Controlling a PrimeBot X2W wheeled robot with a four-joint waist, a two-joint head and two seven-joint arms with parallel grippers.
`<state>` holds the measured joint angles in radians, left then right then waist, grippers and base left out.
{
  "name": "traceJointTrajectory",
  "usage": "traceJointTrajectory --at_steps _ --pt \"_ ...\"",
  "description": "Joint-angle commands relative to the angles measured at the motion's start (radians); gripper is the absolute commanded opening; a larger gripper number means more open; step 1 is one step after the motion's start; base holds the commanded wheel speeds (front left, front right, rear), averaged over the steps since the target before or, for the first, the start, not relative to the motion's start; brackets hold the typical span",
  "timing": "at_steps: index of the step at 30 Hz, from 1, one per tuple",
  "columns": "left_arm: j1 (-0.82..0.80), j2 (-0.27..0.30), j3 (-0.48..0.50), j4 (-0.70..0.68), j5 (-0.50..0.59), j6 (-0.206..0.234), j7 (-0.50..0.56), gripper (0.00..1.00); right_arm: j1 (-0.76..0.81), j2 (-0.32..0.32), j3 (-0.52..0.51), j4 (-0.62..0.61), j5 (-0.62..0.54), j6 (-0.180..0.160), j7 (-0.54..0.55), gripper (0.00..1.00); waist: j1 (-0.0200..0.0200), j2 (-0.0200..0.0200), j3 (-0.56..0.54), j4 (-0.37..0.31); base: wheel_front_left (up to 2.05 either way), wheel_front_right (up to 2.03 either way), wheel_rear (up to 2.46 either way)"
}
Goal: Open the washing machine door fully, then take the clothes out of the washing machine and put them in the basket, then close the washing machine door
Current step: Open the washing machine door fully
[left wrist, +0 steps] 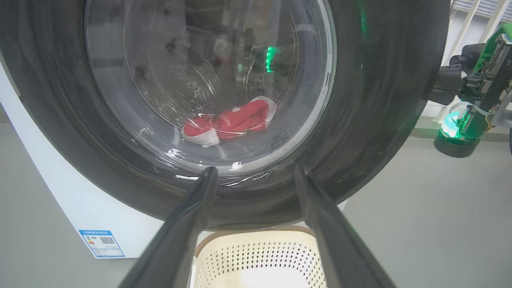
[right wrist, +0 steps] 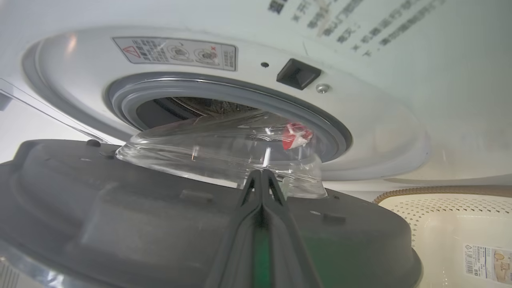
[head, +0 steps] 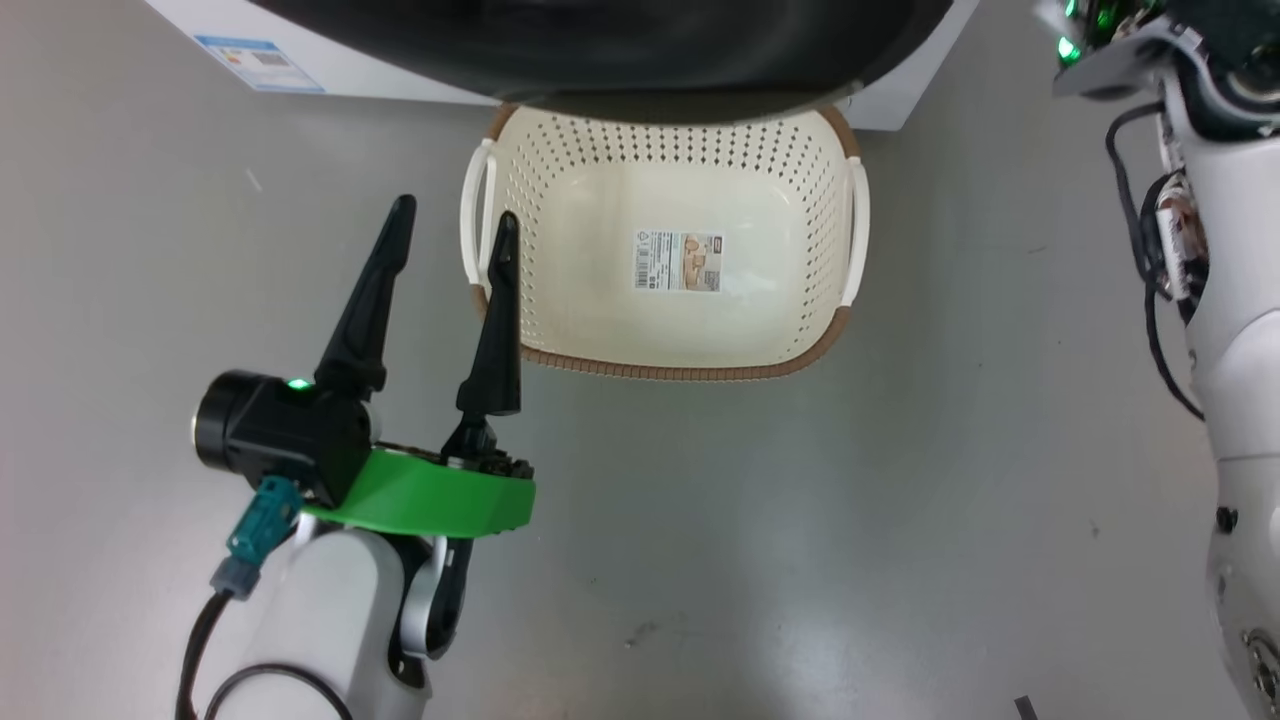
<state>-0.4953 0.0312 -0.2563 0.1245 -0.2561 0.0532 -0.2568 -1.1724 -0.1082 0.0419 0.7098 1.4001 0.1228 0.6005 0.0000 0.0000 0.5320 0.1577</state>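
The left gripper (head: 455, 210) is hovering with its fingers spread wide and empty, beside the basket (head: 690, 372). The right gripper (right wrist: 262, 173) is lying pinched shut, gripping nothing, with its tips at the glass bowl of the partly open washing machine door (right wrist: 120, 216), which is overhanging the basket. The clothes (left wrist: 236, 120) are sitting inside the washing machine (right wrist: 380, 120).

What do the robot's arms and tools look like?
The left tool has two long, tapering black fingers on a bright green bracket, beside a black housing with a green light. A teal plug and black cable feed its white forearm. The right arm is white too, with black cables.
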Motion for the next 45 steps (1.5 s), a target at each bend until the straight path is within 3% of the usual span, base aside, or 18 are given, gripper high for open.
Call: traceJointTrajectory --at_steps 1,25,36,37,38,39,45 --pt "0.02 0.019 0.034 -0.018 0.006 -0.002 -0.005 1.0 0.023 0.058 0.034 -0.037 0.01 0.008 0.022 0.0 0.0 0.0 -0.014 -0.002 0.0 0.0 0.0" --pt "0.08 0.019 0.054 -0.003 0.017 0.001 -0.005 1.0 0.168 0.058 0.146 -0.099 0.072 0.008 0.025 0.0 0.0 0.0 -0.113 -0.018 0.0 0.0 0.0" --pt "0.091 0.019 0.061 0.0 0.008 0.004 -0.005 1.0 0.205 0.043 0.173 -0.135 -0.023 0.008 -0.052 0.0 0.0 0.0 -0.116 -0.029 0.0 0.0 0.0" --pt "0.091 0.019 0.061 0.0 0.008 0.003 -0.005 1.0 0.208 0.043 0.17 -0.137 -0.033 0.008 -0.072 0.33 0.0 0.0 -0.115 -0.031 0.0 0.0 0.0" --pt "0.091 0.019 0.062 0.0 0.007 0.003 -0.005 1.0 0.21 0.043 0.169 -0.14 -0.044 0.008 -0.09 0.48 0.0 0.0 -0.113 -0.033 0.0 0.0 0.0" --pt "0.09 0.019 0.062 0.0 0.007 0.003 -0.005 1.0 0.211 0.039 0.169 -0.146 -0.062 0.008 -0.112 1.0 0.0 0.0 -0.112 -0.034 0.0 0.0 0.0" --pt "0.084 0.019 0.066 -0.033 -0.081 -0.003 -0.005 1.0 0.244 -0.012 0.189 -0.189 -0.228 0.008 -0.31 1.0 0.0 0.0 -0.112 -0.033 0.0 0.0 0.0"
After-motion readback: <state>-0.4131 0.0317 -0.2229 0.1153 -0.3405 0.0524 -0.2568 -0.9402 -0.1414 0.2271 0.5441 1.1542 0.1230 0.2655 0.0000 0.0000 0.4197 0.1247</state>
